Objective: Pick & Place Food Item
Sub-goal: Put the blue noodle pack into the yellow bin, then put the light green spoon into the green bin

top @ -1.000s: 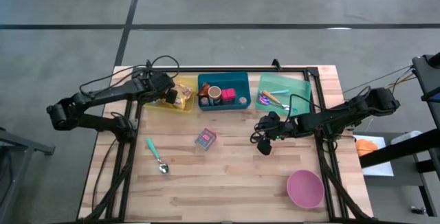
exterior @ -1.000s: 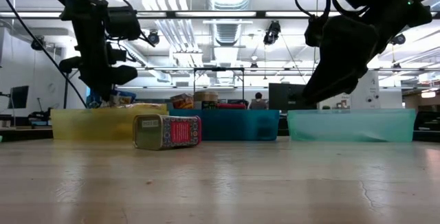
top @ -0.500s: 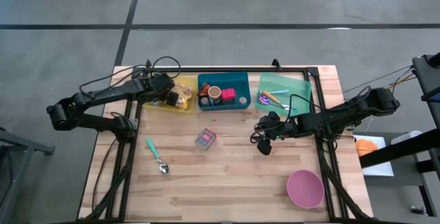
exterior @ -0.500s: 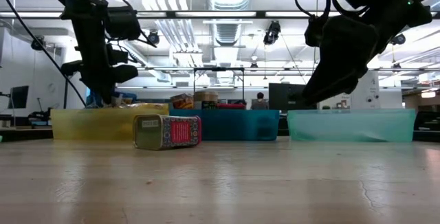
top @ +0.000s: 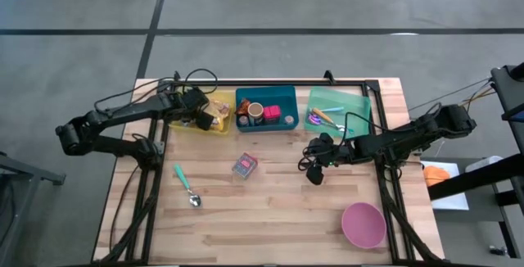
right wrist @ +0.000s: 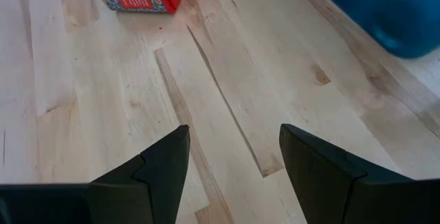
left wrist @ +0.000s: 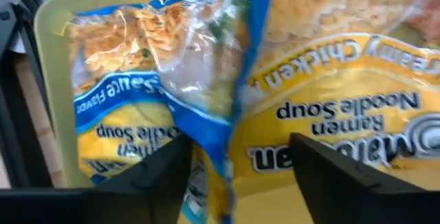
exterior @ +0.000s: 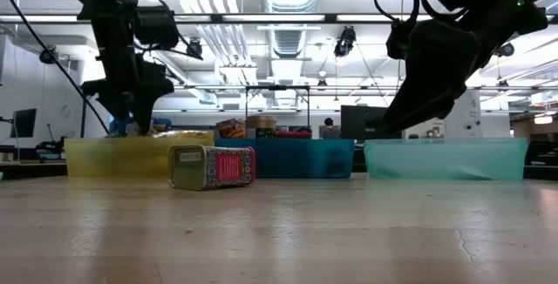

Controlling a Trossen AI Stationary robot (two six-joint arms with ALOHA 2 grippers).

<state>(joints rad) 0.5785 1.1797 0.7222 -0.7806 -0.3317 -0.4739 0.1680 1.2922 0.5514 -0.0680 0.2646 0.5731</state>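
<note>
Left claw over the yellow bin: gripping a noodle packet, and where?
Nothing is held. The left claw stands open over the yellow bin, with the blue-edged noodle packet loose between its fingers. The right claw is open and empty above the table.

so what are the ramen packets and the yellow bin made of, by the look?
Ramen packets: thin glossy plastic film, likely; clear window shows noodles, wrinkles catch glare. Yellow bin: translucent moulded plastic, it seems; smooth rounded rim, contents show only above it in the low view.
</note>
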